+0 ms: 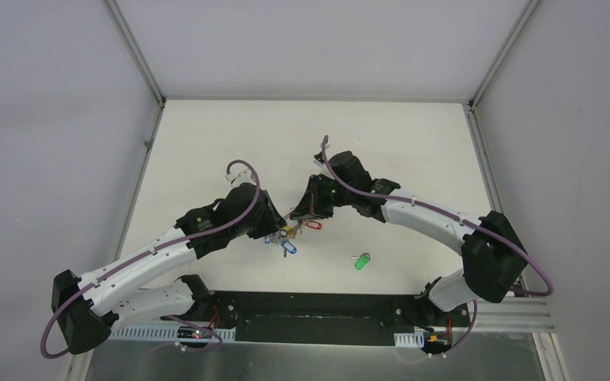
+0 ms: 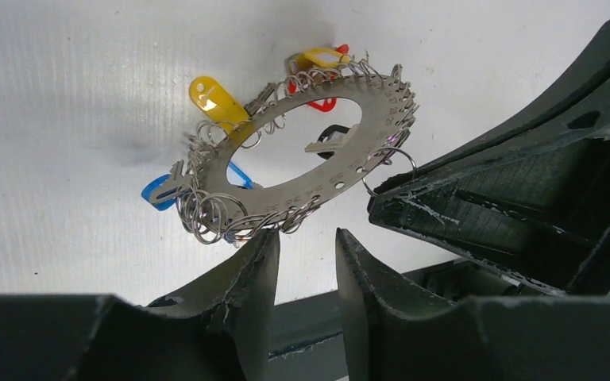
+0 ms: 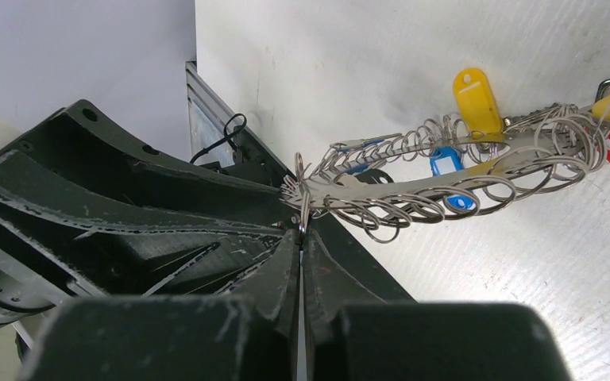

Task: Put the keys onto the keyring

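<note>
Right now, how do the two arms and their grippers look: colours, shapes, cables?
Both the left arm and right arm have white rounded links with black joint housings. A purple cable loops along each. The left gripper and right gripper are black, with wedge-shaped fingers scuffed pale at the edges.

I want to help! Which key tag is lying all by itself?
The green-tagged key: it lies alone on the table, while the other tags cluster at the keyring.
</note>
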Robot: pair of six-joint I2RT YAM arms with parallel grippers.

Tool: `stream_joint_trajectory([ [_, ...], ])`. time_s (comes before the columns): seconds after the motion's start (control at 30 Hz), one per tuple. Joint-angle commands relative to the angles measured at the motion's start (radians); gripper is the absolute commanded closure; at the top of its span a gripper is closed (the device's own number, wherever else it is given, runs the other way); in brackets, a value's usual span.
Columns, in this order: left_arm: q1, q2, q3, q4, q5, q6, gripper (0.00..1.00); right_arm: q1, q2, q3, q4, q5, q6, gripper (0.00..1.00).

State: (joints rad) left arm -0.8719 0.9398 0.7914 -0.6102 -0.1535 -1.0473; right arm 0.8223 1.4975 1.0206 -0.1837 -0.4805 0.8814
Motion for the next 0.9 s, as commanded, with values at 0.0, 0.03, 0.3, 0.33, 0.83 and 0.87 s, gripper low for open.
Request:
stream_joint_trajectory([
  [0.0,-0.011,0.002,-0.002,0.034,-0.039,-0.005,0.67,0.0,-0.012,0.006,0.068,-0.027,0.016,1.0],
  [0.03,-0.011,0.001,-0.003,0.034,-0.044,-0.005,0.67,0.0,-0.014,0.004,0.068,-0.027,0.016,1.0],
  [0.3,-0.011,0.008,-0.009,0.039,-0.074,-0.008,0.66,0.0,-0.013,0.001,0.075,-0.027,0.019,1.0],
  [0.33,-0.011,0.01,-0.008,0.042,-0.077,-0.007,0.66,0.0,-0.013,0.001,0.076,-0.027,0.02,1.0],
  [0.83,-0.011,0.02,0.007,0.125,-0.053,0.052,0.77,0.001,-0.01,-0.006,0.09,-0.03,0.027,1.0],
  [0.87,-0.012,0.018,0.005,0.126,-0.051,0.052,0.79,0.0,-0.011,-0.005,0.09,-0.031,0.027,1.0],
])
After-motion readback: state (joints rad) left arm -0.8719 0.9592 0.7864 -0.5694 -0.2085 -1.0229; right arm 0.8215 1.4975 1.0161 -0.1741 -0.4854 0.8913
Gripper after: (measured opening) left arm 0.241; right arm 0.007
